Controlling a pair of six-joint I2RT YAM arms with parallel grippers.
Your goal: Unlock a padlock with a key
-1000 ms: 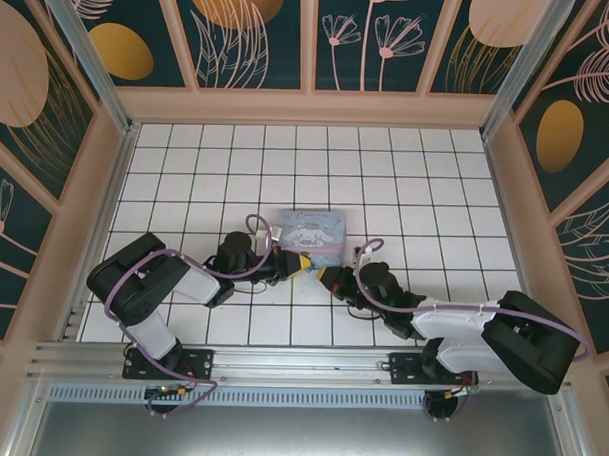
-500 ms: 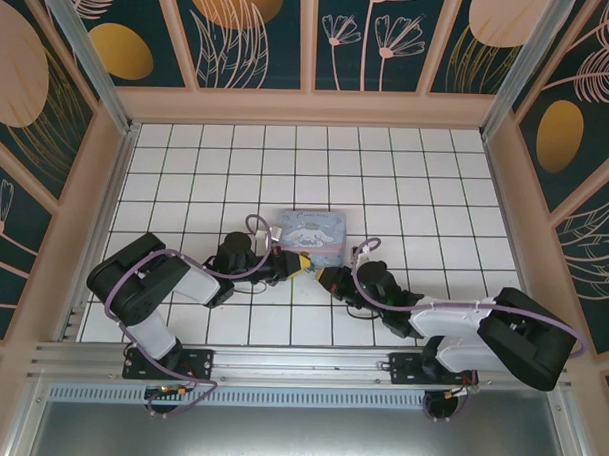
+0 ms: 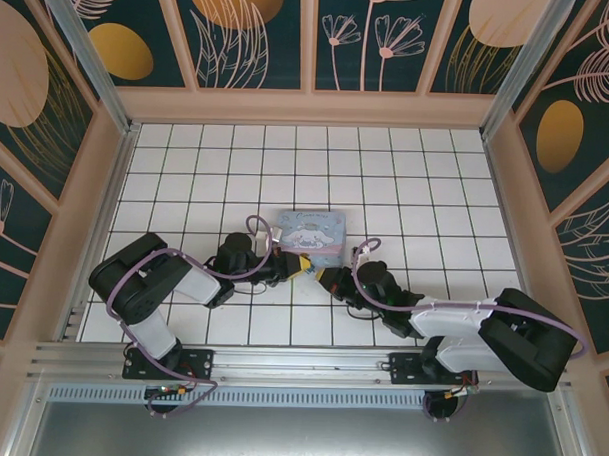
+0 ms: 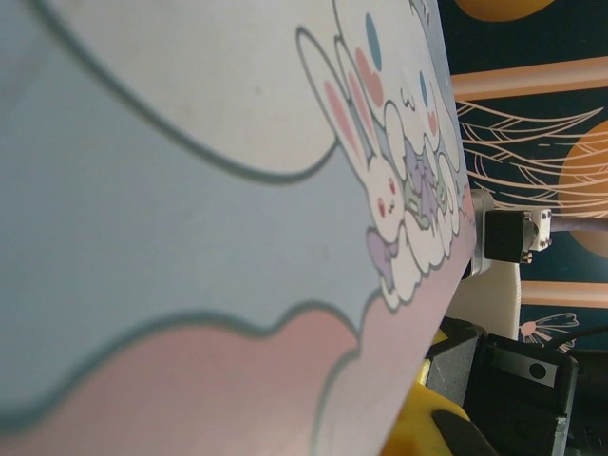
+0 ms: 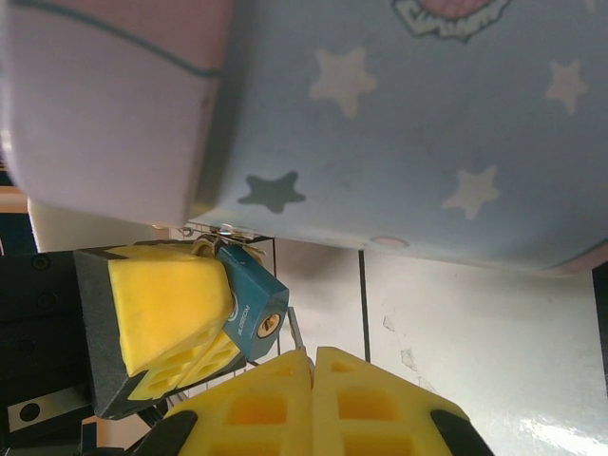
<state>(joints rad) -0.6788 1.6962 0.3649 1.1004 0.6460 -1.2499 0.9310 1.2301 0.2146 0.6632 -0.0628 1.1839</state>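
Observation:
The small dark-blue padlock [image 5: 245, 302] is pinched between the yellow fingers [image 5: 163, 306] of my left gripper [image 3: 300, 265], its brass keyhole facing my right gripper [image 5: 313, 355]. My right gripper is shut on the key [image 5: 297, 333], a thin pale metal sliver sticking out from between its fingertips. The key's tip sits just beside the keyhole, slightly to its right, outside the lock. In the top view my right gripper [image 3: 322, 276] nearly meets the left one just in front of the box. The padlock's shackle is mostly hidden behind the left fingers.
The pastel-blue cartoon-print box [image 3: 309, 231] lies right behind both grippers and looms close in the left wrist view [image 4: 190, 190] and the right wrist view [image 5: 427, 123]. White tiled floor [image 3: 407, 172] stretches around, ringed by wooden walls [image 3: 309, 108].
My right gripper has held still, close to the left gripper and the padlock. The left arm has stayed put.

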